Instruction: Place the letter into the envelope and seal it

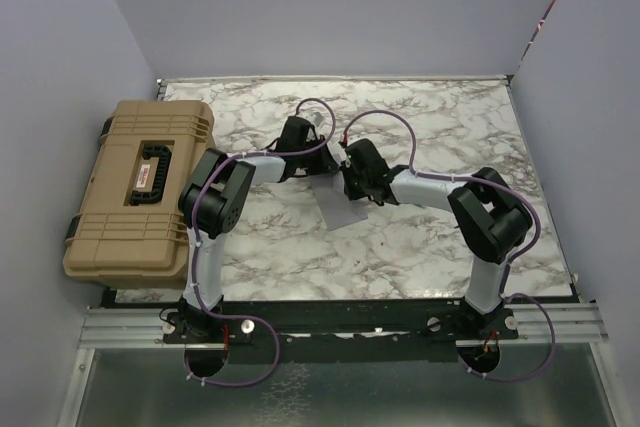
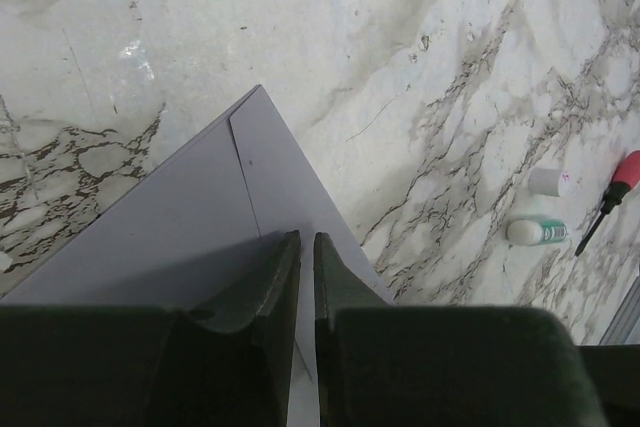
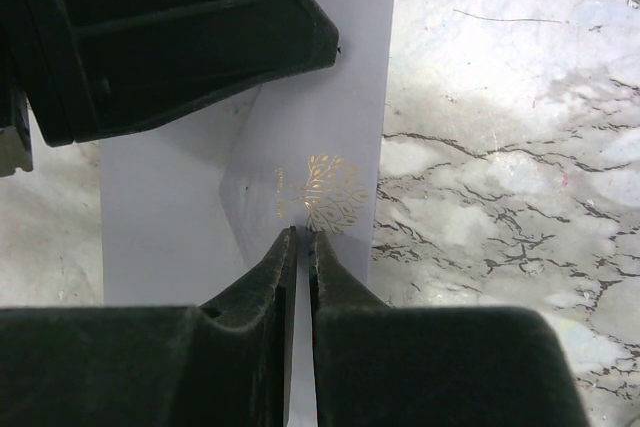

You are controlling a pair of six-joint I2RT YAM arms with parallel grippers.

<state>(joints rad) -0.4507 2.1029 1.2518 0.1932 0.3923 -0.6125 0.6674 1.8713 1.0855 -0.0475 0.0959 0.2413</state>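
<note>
Pressing the envelope (image 1: 338, 209) on mid-tabletop (image 1: 420, 247) with left claw (image 2: 301, 237) and right claw (image 3: 301, 231) both shut nearly together on its flap; judged light, thin, floppy, crease-prone, so best pinched at an edge.

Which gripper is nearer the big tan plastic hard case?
Left. The left gripper is mid-table, right of the big tan plastic hard case; the right gripper is farther right, beyond the left one.
</note>
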